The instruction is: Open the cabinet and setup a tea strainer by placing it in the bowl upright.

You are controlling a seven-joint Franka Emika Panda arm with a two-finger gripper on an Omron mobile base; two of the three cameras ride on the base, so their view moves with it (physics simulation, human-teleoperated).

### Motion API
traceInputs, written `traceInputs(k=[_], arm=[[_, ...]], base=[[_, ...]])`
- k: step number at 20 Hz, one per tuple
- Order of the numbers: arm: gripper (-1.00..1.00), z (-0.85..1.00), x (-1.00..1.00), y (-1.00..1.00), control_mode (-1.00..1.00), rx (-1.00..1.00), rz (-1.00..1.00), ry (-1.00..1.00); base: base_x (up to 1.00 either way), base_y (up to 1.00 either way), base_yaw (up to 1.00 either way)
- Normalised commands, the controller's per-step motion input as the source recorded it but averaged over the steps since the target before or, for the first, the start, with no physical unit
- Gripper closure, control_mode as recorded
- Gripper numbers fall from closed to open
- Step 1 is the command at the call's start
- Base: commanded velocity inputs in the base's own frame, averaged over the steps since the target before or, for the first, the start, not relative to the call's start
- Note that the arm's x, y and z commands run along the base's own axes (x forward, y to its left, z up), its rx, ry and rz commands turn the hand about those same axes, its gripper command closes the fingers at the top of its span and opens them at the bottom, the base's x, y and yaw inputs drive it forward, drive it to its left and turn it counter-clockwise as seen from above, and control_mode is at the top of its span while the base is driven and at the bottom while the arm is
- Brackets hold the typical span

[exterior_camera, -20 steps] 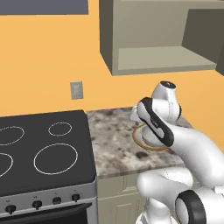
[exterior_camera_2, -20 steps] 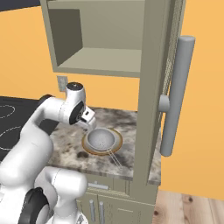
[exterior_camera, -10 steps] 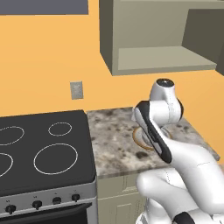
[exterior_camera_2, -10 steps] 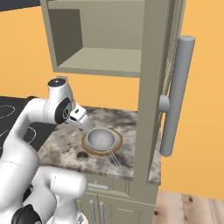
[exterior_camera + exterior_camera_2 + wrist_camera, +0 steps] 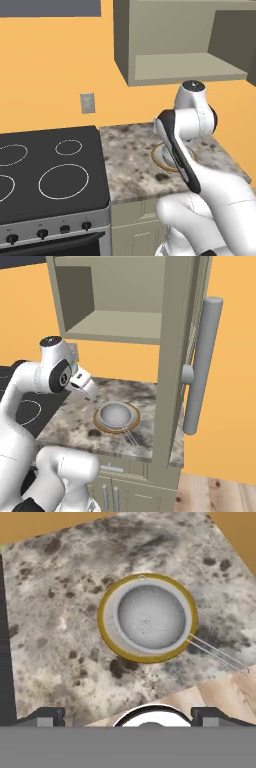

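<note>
Hand view shows us the tea strainer sitting cup-up inside the bowl, its handle running out over the bowl's rim, well ahead of our empty, wide-spread gripper.

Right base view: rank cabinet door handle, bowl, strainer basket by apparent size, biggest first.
1. Handle, by far the longest, though it is nearest the camera, which inflates it.
2. Bowl, its tan rim ringing the basket.
3. Strainer basket, sitting inside the bowl's rim, only slightly smaller.
</note>
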Motion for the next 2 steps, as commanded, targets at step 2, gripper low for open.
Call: traceInputs(k=[2], arm=[[-1.0,0.0,-0.35,-0.02,-1.0,0.0,0.02,-0.11]], base=[[0.0,0.0,0.0]])
